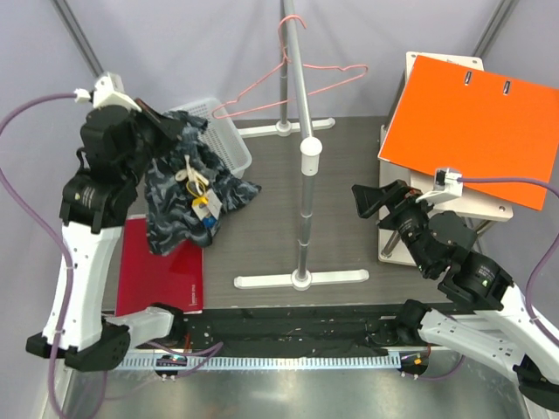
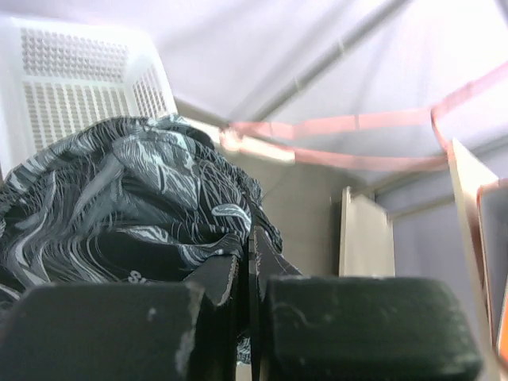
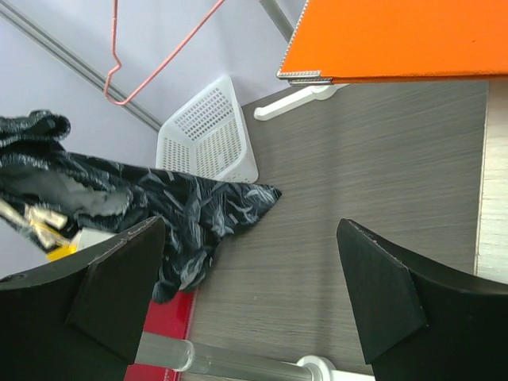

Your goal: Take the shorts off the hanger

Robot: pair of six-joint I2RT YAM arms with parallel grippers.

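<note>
The dark leafy-print shorts (image 1: 188, 205) hang bunched from my left gripper (image 1: 181, 131), which is shut on their upper edge above the red book; paper tags dangle at their middle. In the left wrist view the cloth (image 2: 135, 190) is pinched in the gripper (image 2: 252, 262). The pink wire hanger (image 1: 251, 84) hangs bare on the grey rail, apart from the shorts; it also shows in the left wrist view (image 2: 341, 124) and the right wrist view (image 3: 159, 68). My right gripper (image 1: 367, 201) is open and empty right of the rail, above bare table (image 3: 250, 294). The shorts (image 3: 190, 210) lie to its left.
A white basket (image 1: 229, 140) stands behind the shorts. A red book (image 1: 162, 271) lies under them. The grey rail pole (image 1: 307, 157) on its stand runs down the table's middle. An orange binder (image 1: 472, 131) rests on a white shelf at the right.
</note>
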